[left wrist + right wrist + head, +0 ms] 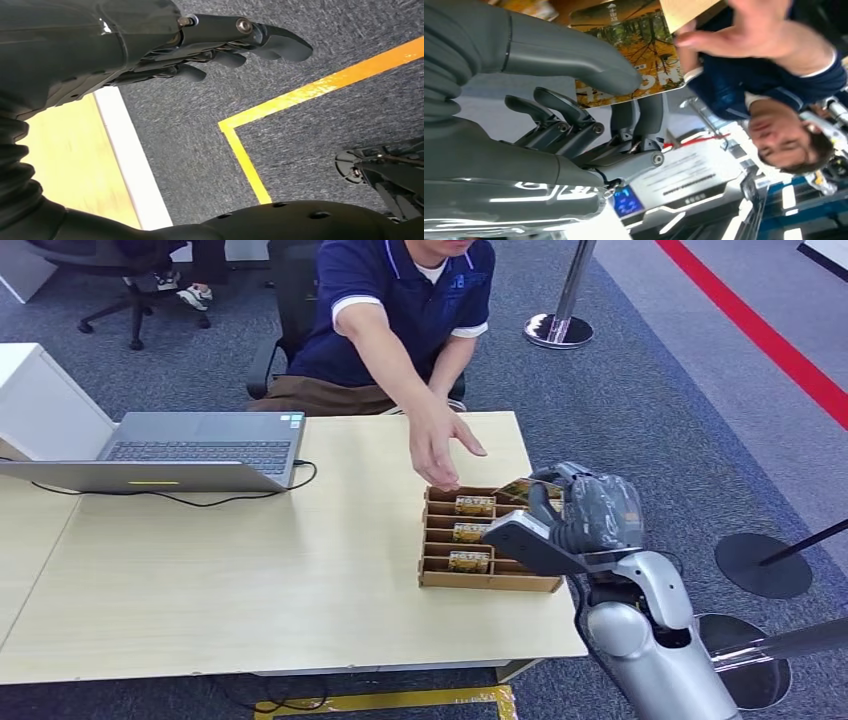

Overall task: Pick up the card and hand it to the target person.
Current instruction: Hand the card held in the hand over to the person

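Right robot hand (590,512) is up over the right end of the cardboard tray (487,580) on the table (250,570), forearm coming in from bottom right, back of hand toward the head camera. It pinches the card (522,488) between thumb and fingers; the card sticks out toward the person, clear of the tray slots. The person's hand (438,445) reaches down over the tray's far edge, palm open, just beside the card; can't tell from the head view if it touches. Right wrist view gives the grip detail: thumb (574,52) pressed flat on the card's printed face (634,50), autumn-tree picture, fingers behind it, and the person's open hand (749,35) close past the card's edge. More cards (474,505) sit upright in the tray slots. Left robot hand (225,45) hangs beside the table edge over grey carpet with a yellow floor line (280,105), fingers apart and loosely extended, holding nothing. Open laptop (190,450) sits at the table's far left.
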